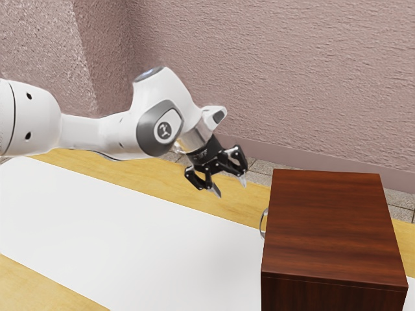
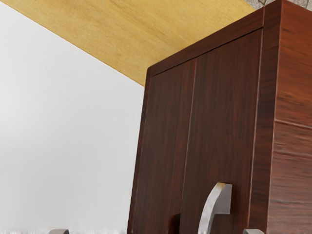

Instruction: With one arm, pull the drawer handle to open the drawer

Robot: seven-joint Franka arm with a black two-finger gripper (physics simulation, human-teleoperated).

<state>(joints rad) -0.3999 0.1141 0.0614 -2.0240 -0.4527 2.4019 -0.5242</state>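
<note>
There is one arm [image 1: 97, 129], and it ends in one gripper [image 1: 228, 184] with two fingers [image 1: 214, 189]. One cabinet [image 1: 331, 227] stands ahead of the gripper and lower than it. The face turned to the gripper has two panels [image 2: 165, 146], parted by one seam. One grey handle [image 2: 217, 204] sits on that face, close under the gripper. One table [image 1: 130, 170] lies beneath the gripper, with one white sheet [image 1: 97, 240] on it. Two walls [image 1: 292, 71] stand beyond the gripper and meet in one corner.
</note>
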